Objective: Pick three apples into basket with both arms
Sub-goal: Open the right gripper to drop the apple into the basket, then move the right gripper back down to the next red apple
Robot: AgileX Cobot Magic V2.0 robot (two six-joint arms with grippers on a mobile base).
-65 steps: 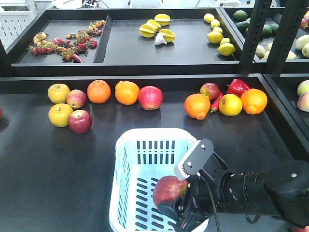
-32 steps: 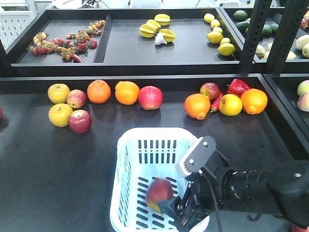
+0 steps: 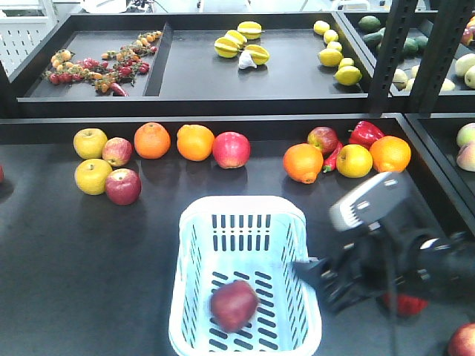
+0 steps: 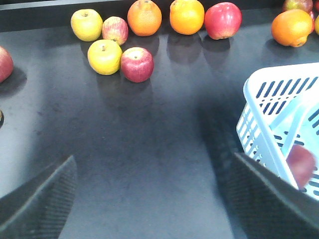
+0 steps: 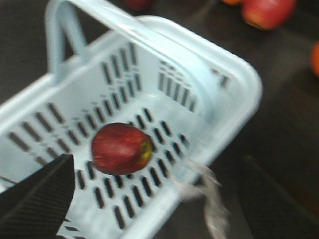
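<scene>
We look down on a wide black table [image 3: 89, 259] with fruit lined along its far side. The right arm [image 3: 438, 271] comes in from the right edge, blurred, with a pale grey block [image 3: 369, 202] on top. The basket [image 3: 241, 202] stands upright on the table in the near middle, just left of that arm.

The right gripper [image 3: 320, 280] hangs just beside the basket's right wall. In the right wrist view we see its two fingers spread wide with nothing between them. The left gripper [image 4: 154, 164] hovers over bare table to the left of the basket, its fingers likewise spread and empty.

One dark red apple [image 3: 234, 305] lies on the slotted floor of the basket toward its near end, touching neither gripper. Out on the table, a front-left apple [image 3: 123, 186] sits just beside a yellow apple [image 3: 93, 176], and a paler apple [image 3: 117, 151] sits behind them. A large red apple [image 3: 231, 149] ends a row of two oranges [image 3: 195, 142]. A far-right apple [image 3: 323, 139] sits by the red peppers [image 3: 365, 133]. A corner apple [image 3: 464, 341] shows at the lower right edge, partly cut off.
</scene>
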